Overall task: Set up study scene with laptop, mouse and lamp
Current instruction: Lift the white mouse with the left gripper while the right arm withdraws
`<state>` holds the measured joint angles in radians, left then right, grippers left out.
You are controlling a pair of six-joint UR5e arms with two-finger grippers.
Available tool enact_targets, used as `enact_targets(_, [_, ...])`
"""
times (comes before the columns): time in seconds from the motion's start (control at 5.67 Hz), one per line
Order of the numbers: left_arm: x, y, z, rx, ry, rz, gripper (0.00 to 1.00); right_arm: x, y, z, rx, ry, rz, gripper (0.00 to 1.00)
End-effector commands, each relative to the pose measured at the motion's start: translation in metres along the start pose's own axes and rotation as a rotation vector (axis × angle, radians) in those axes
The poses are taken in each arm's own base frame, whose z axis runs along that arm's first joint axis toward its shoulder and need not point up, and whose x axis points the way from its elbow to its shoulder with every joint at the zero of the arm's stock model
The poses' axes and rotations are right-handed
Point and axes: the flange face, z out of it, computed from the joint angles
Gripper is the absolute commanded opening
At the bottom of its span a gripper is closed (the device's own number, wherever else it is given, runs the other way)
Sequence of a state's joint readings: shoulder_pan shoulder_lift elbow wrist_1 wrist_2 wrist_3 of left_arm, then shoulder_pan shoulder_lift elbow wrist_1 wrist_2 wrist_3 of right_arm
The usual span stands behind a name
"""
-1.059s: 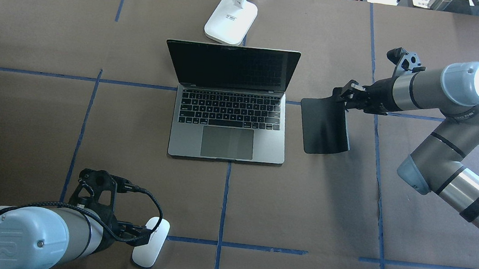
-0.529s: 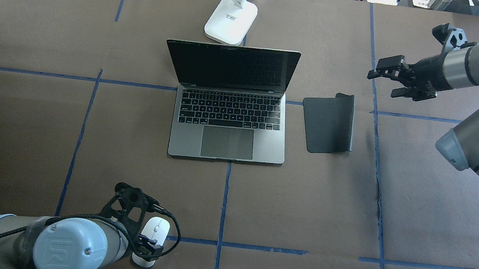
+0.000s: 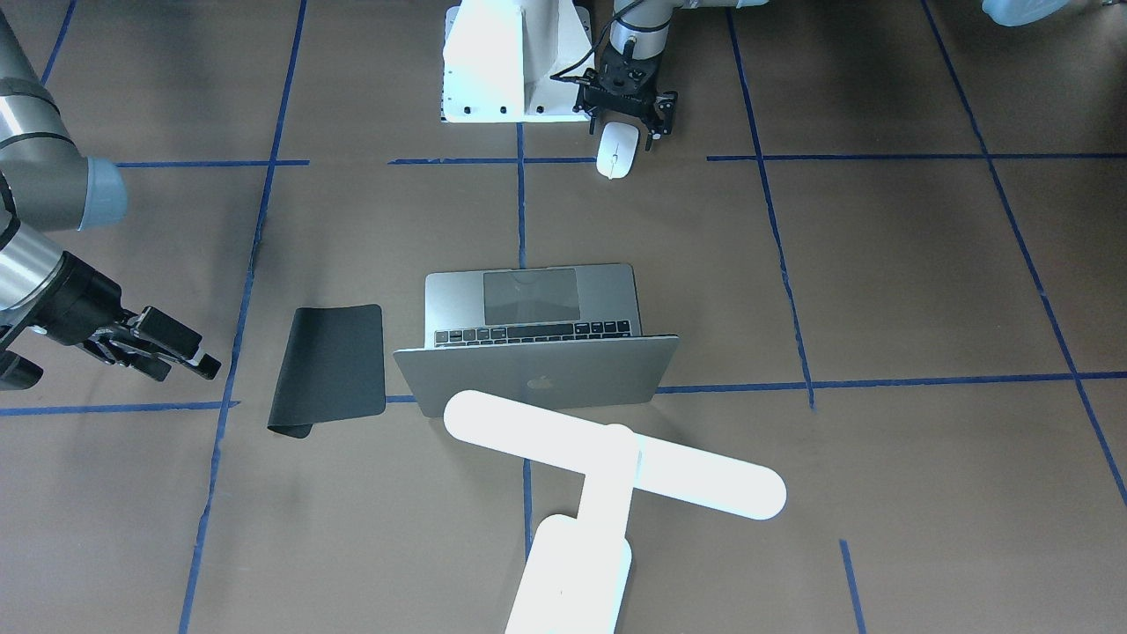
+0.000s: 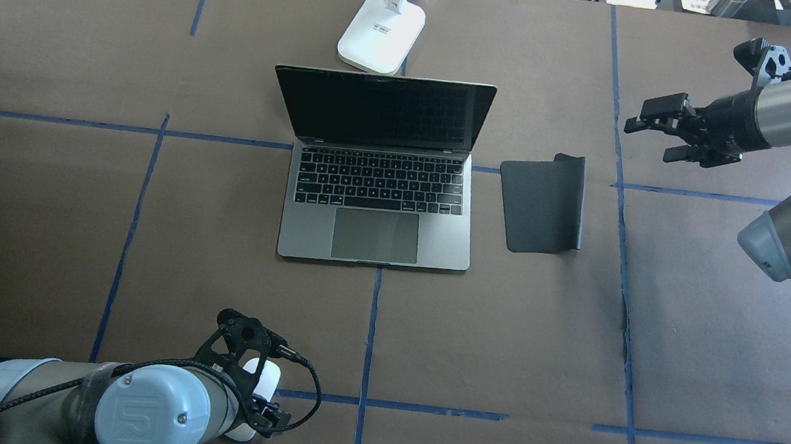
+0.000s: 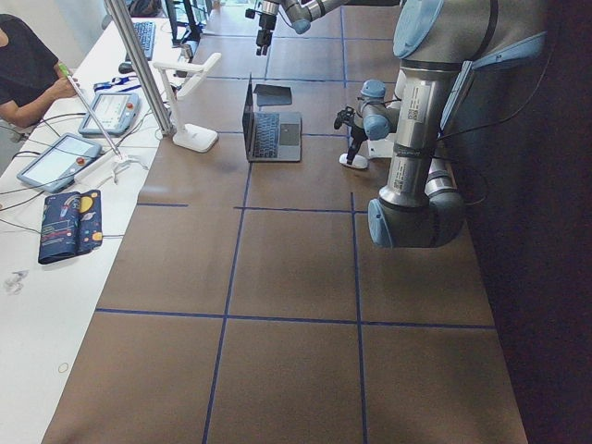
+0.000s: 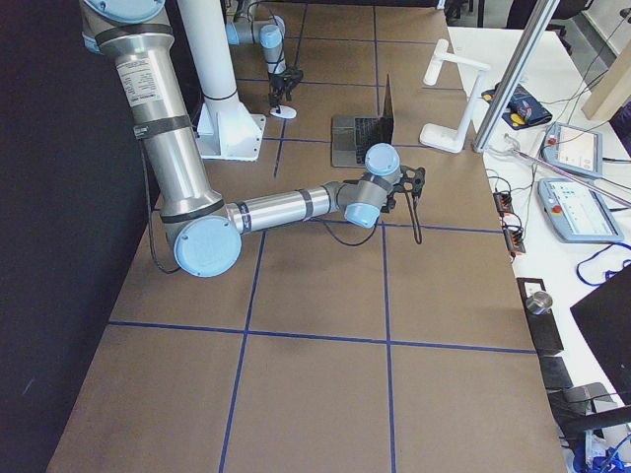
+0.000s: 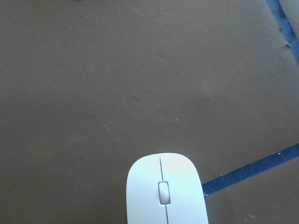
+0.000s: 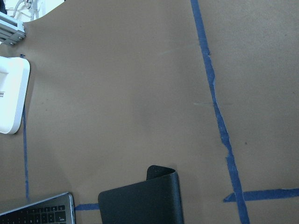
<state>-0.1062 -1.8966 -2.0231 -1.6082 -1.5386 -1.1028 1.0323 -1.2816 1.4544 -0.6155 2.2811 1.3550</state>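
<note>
The open silver laptop [image 4: 379, 198] sits mid-table, its lid [image 3: 537, 374] facing the front camera. Behind it stands the white lamp [image 3: 616, 458], base [image 4: 381, 34] on the table. The white mouse [image 3: 616, 151] lies near the robot's base on a blue tape line, filling the bottom of the left wrist view [image 7: 166, 191]. My left gripper [image 3: 622, 134] hangs over the mouse's rear end, jaws spread wider than the mouse; contact is unclear. My right gripper [image 4: 663, 129] hovers open and empty, right of and beyond the black mat [image 4: 542, 205].
The mat lies right of the laptop, its far right edge curled up [image 8: 161, 173]. A white pedestal [image 3: 493, 62] with bolt holes stands beside the mouse. Blue tape lines cross the brown table cover [image 4: 501, 338]. Tablets and a person sit past the far edge [image 5: 55, 111].
My right gripper let go of the mat, which dropped flat, and drew back to the right and away. My left arm swung right, turning its gripper over the mouse.
</note>
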Motion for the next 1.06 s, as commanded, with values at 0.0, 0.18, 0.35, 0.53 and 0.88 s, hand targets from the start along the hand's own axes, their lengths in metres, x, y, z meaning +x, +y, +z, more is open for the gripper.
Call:
enact_targets(0.0, [0.0005, 0.0013, 0.0060, -0.007, -0.008, 0.018, 1.00, -0.0009, 0.0005, -0.0009, 0.001, -0.003, -0.003, 1.00])
enact_targets(0.18, [0.0027, 0.0011, 0.0063, -0.007, -0.006, 0.018, 1.00, -0.0035, 0.0013, -0.0024, 0.002, -0.007, -0.007, 1.00])
enact_targets(0.35, [0.0020, 0.0016, 0.0069, -0.009, -0.009, 0.019, 1.00, -0.0042, 0.0015, -0.0028, 0.002, -0.009, -0.008, 1.00])
enact_targets(0.53, [0.0020, 0.0016, 0.0094, -0.011, -0.013, 0.021, 1.00, -0.0035, 0.0013, -0.0024, 0.002, -0.008, -0.007, 1.00])
enact_targets(0.88, [0.0033, 0.0032, 0.0115, -0.016, -0.014, 0.022, 1.00, -0.0035, 0.0013, -0.0024, 0.002, -0.008, -0.007, 1.00])
